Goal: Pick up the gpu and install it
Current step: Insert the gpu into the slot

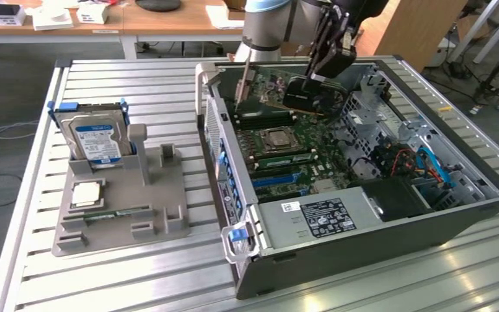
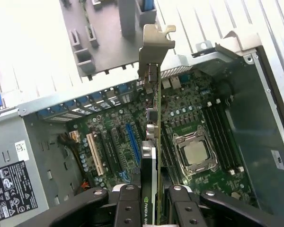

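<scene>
Gripper (image 2: 151,210) is clamping, part-closed, on the gpu (image 2: 157,118), carrying it edge-on with the bracket (image 2: 154,45) outermost, apparently to line it up over the motherboard (image 2: 189,104). The open case (image 1: 232,169) is lying on a slatted table (image 1: 102,71). In the exterior view a parts holder (image 1: 154,195) is sitting at nine o'clock and desks (image 1: 171,19) are standing at twelve.

The metal table (image 1: 145,279) was lit evenly by soft indoor light in the exterior view, with a dull sheen laid along its slats and only faint shadows cast beside the grey tray (image 1: 167,195). The inside of the computer case (image 1: 388,244) was left darker. In the wrist view, the table beyond the case was washed out to near white by glare, and the bracket of the graphics card (image 2: 154,45) was brightly caught.
</scene>
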Controlling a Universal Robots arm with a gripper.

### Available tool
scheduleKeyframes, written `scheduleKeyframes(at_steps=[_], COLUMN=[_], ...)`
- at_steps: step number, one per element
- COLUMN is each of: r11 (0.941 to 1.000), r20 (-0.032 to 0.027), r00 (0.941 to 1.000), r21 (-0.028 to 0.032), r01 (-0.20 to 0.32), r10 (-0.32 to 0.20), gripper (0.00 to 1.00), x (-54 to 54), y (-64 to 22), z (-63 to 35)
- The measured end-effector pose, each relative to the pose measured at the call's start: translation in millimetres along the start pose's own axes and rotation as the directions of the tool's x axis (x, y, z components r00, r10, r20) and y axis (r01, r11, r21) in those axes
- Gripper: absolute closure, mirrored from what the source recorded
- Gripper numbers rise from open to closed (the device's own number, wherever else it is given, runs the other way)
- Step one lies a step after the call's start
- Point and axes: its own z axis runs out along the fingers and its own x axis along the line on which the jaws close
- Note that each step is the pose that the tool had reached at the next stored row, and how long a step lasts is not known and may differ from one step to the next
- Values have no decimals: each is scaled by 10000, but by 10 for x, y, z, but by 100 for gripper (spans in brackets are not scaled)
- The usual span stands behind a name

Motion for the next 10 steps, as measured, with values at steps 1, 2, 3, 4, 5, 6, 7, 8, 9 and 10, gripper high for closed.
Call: scheduleKeyframes(at_steps=[1,2,3,4,5,6,7,8,9,10], r11=[9998,9994,9986,9973,9959,9941,9920,9896,9869,9838], r20=[-25,-49,-73,-99,-123,-147,-170,-193,-217,-240], r00=[9998,9994,9985,9973,9958,9940,9919,9894,9867,9835], r21=[-3,-8,-12,-17,-22,-28,-35,-41,-48,-55], r01=[178,357,534,728,906,1083,1260,1436,1612,1793], r10=[-178,-357,-534,-729,-907,-1083,-1260,-1436,-1613,-1793], gripper=[73,73,73,73,73,73,73,73,73,73], x=[0,0,0,0,0,0,0,0,0,0], y=[0,-1,-1,-1,-2,-2,-3,-3,-4,-5], z=[2,4,6,8,10,12,14,16,18,20])
